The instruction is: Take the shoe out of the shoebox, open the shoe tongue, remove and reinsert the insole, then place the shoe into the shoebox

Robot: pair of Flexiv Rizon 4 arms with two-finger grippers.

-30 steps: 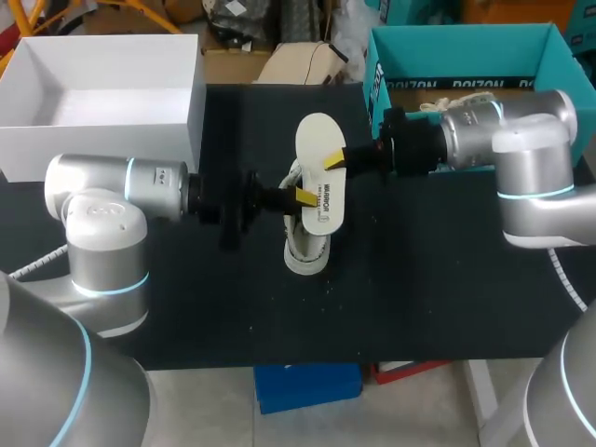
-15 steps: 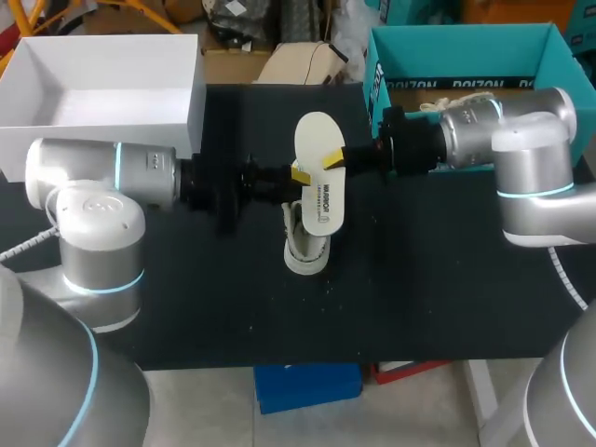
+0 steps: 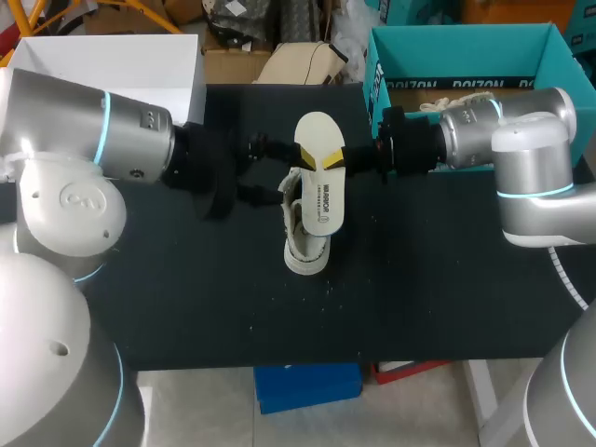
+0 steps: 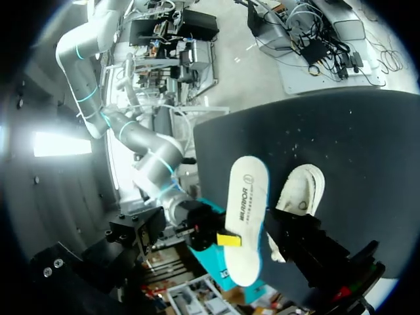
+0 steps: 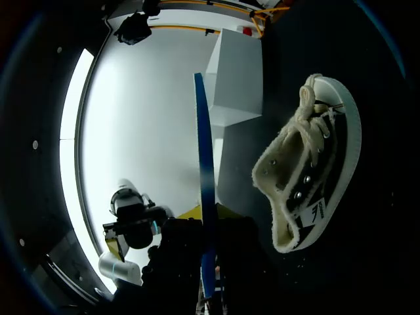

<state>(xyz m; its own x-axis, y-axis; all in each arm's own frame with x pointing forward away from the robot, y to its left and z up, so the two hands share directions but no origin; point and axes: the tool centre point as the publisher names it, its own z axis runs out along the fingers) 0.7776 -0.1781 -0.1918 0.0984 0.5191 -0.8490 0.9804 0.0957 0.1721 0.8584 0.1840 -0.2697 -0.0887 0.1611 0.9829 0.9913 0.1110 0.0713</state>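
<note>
A white insole [image 3: 319, 177] hangs over the middle of the black table, and my right gripper [image 3: 333, 160] is shut on its edge. Under it a cream canvas shoe [image 3: 305, 244] stands on its sole. My left gripper [image 3: 287, 172] stands open just left of the insole and shoe, holding nothing. In the left wrist view the insole [image 4: 246, 223] and the shoe [image 4: 298, 197] lie ahead of one dark finger [image 4: 312, 249]. The right wrist view shows the insole [image 5: 205, 197] edge-on between its fingers, with the shoe [image 5: 308, 170] beside it.
A white shoebox [image 3: 102, 65] stands at the back left, partly hidden by my left arm. A teal box [image 3: 466, 56] stands at the back right, behind my right arm. The black table [image 3: 419, 298] is bare in front of the shoe.
My left gripper has opened and let go at the shoe's side, and has drifted toward the far edge while the arm rose. My right gripper has held the insole still.
</note>
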